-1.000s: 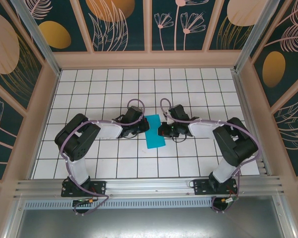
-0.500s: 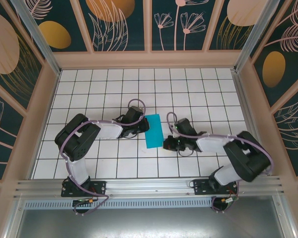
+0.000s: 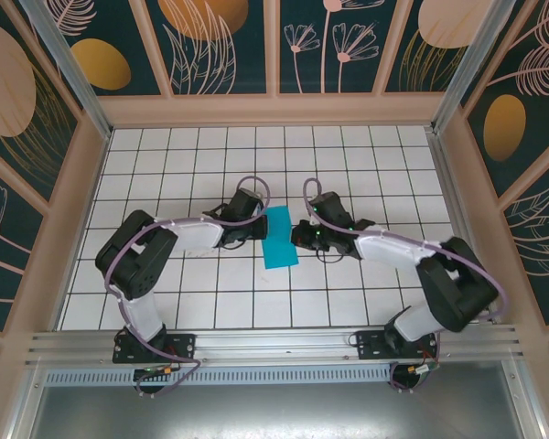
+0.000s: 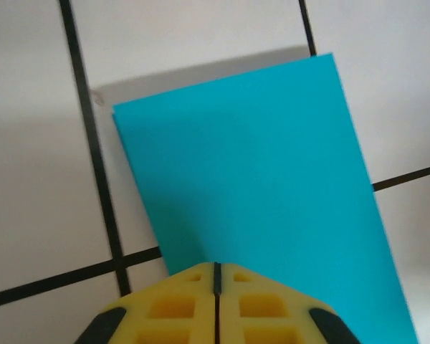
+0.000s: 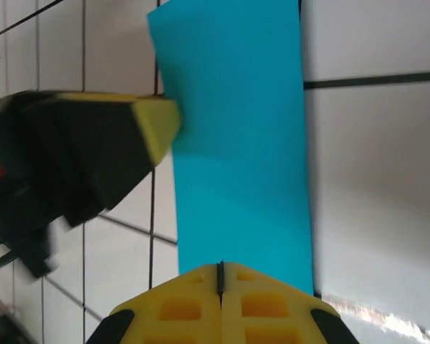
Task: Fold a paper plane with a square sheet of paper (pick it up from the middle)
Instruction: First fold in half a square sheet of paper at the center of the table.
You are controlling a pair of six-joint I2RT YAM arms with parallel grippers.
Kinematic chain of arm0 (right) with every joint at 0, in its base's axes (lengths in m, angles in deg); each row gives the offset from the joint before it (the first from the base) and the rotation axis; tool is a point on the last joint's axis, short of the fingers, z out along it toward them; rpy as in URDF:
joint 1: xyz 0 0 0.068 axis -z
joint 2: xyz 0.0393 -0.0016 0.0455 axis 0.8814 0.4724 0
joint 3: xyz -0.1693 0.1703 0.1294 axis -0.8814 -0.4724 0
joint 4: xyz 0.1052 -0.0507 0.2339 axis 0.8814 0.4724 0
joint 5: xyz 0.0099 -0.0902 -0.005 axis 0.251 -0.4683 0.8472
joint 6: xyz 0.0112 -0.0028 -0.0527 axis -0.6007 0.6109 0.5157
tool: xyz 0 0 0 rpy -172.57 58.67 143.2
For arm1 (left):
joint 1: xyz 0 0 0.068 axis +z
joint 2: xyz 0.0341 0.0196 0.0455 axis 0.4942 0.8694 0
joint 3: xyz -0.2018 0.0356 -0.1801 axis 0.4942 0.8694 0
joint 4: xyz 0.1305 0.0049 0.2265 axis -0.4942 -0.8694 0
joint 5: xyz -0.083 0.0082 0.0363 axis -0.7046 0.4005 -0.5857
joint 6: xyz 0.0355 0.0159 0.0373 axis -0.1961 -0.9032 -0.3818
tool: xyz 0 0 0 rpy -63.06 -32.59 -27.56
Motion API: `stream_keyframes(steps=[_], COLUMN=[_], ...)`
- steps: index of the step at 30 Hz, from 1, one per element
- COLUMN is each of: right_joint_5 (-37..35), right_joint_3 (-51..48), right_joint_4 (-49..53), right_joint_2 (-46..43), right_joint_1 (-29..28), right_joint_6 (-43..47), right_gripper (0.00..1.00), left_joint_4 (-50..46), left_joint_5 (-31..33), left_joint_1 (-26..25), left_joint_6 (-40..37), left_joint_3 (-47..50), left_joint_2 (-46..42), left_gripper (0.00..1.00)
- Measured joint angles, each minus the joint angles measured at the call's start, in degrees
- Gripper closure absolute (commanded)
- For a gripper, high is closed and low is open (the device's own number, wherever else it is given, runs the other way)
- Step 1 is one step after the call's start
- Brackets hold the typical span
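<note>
Paper (image 3: 279,238), teal, folded to a narrow rectangle, is bent and lifted a little off the white tiled table (image 3: 165,155), squarely between my two grippers. My left gripper (image 3: 259,230) is at its left long edge, fingers pressed together, tips overlapping the border; I can't tell if any paper is nipped. My right gripper (image 3: 300,238) is at the opposite long edge, also closed tight, tips over the edge, grip equally unclear.

Bright, even light; a soft grey shadow edges the paper (image 4: 258,186), and both wrist views look slightly blurred.
</note>
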Motion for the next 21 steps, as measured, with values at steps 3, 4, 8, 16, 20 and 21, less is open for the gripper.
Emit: stream_keyframes(steps=[3, 4, 8, 16, 20, 21], right_joint_5=[-0.33, -0.33, -0.48, -1.84, -1.51, -1.14], right_joint_3=[0.92, 0.98, 1.03, -0.11, -0.92, -0.94], right_joint_4=[-0.28, -0.24, -0.11, -2.01, -4.35, -4.7], right_joint_2=[5.25, 6.73, 9.33, 9.07, 8.98, 9.07], right_joint_1=[0.0, 0.0, -0.02, -2.47, -6.12, -7.13], right_joint_6=[-0.24, -0.37, -1.46, -8.11, -13.42, -14.29], right_gripper=[1.0, 1.0, 1.0, 1.0, 1.0, 1.0], left_joint_4=[-1.16, -1.29, -1.25, -2.27, -2.95, -2.97], left_joint_5=[0.5, 0.76, 2.27, 4.52, 4.83, 4.85], left_joint_1=[0.76, 1.09, 3.15, 4.92, 4.9, 4.9], left_joint_6=[0.94, 1.68, 5.64, 13.7, 16.72, 17.31], left_joint_3=[0.02, 0.04, 0.87, 8.2, 11.43, 12.02], left_joint_2=[-5.05, -7.08, -13.9, -19.71, -23.17, -24.02], left_gripper=[0.6, 0.57, 0.5, 0.37, 0.34, 0.34])
